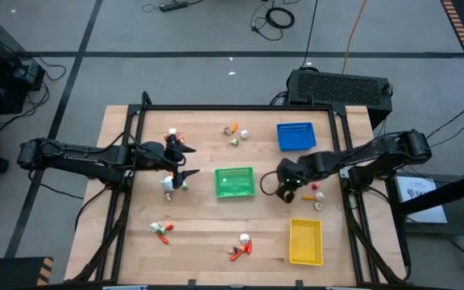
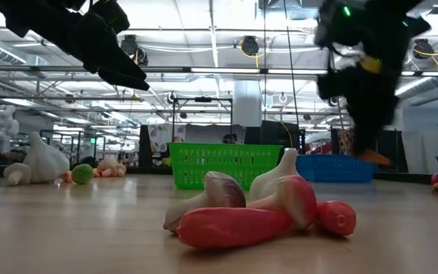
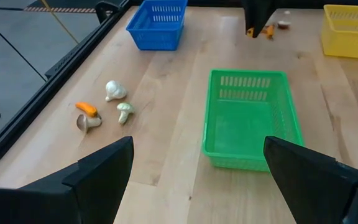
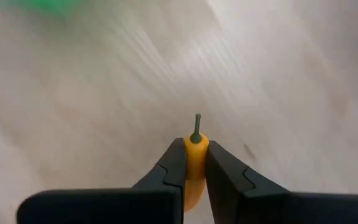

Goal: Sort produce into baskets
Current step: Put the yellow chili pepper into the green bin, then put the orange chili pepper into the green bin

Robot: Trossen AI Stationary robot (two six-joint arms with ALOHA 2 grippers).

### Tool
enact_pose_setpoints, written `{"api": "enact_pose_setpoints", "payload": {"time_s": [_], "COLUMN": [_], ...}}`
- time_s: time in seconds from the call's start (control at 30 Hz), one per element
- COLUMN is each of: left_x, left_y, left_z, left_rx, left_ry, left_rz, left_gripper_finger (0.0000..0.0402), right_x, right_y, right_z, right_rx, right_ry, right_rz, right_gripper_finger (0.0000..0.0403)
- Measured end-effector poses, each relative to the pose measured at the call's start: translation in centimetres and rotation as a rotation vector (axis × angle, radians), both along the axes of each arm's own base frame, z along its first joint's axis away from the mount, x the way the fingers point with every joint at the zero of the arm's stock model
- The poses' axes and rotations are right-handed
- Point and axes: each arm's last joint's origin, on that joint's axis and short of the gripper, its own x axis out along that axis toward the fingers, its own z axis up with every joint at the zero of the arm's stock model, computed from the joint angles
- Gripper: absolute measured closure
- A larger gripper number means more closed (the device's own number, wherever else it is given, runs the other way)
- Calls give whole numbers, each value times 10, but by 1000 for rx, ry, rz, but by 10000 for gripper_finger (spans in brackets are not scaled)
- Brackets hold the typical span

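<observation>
My right gripper [image 4: 196, 148] is shut on a small orange pepper [image 4: 195, 163] with a green stem, held above the table just right of the green basket [image 1: 234, 183]. The blue basket [image 1: 296, 135] stands at the far right and the yellow basket [image 1: 305, 241] at the near right. My left gripper [image 1: 190, 161] hovers open left of the green basket, holding nothing. Small produce pieces [image 1: 317, 193] lie in groups at the far middle [image 1: 234, 133], near left [image 1: 161, 231], near middle [image 1: 242, 246] and by the right arm. My right gripper pinches the orange pepper's body [image 4: 196, 152] between its two fingers, just below the stem [image 4: 196, 127]. The fingers [image 2: 363, 114] come from above, pointing steeply down. The pepper hangs clear of the table, its stem end past the fingertips.
A red pepper, a mushroom and a garlic piece [image 2: 257, 209] lie close to the low camera. More pieces [image 3: 101, 106] lie near the table's far edge. A raised dark frame [image 1: 240, 107] borders the table. Bare wood lies between the green and yellow baskets.
</observation>
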Motion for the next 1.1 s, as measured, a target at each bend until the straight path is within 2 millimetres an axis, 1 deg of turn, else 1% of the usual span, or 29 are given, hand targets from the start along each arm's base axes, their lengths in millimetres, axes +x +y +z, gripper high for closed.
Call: {"api": "enact_pose_setpoints", "payload": {"time_s": [0.07, 0.13, 0.23, 0.33, 0.47, 0.53, 0.63, 0.73, 0.8, 0.9, 1.1], "left_x": [0, 0, 0, 0, -1, -1, -1, -1, -1, -2, -4], "left_y": [0, 1, 1, 1, 1, 1, 1, 1, 1, 1, 1], "left_z": [0, 0, 0, 0, -1, -1, -1, -2, -2, -6, -12], "left_rx": [4, 11, 14, 12, 11, 10, 10, -3, -12, -13, -34], "left_ry": [-1, 0, -3, -1, 9, 16, 17, 20, 18, 26, 40], "left_rz": [8, 22, 26, 27, 27, 27, 28, 34, 39, 39, 51], "left_gripper_finger": [36, 36, 36, 36, 36, 36, 36, 36, 36, 36, 36], "right_x": [14, 30, 48, 65, 86, 93, 105, 114, 120, 129, 140], "right_y": [0, 1, 1, 2, 3, 4, 5, 4, 3, 2, 3], "right_z": [13, 27, 39, 39, 23, 14, 16, 17, 16, 16, 12], "right_rx": [-24, -63, -133, -185, -215, -228, -247, -264, -269, -275, -279], "right_ry": [-121, -278, -456, -571, -631, -641, -631, -572, -513, -472, -385], "right_rz": [32, 69, 126, 158, 195, 212, 241, 271, 283, 295, 328], "right_gripper_finger": [370, 370, 370, 369, 369, 369, 368, 362, 354, 339, 312]}}
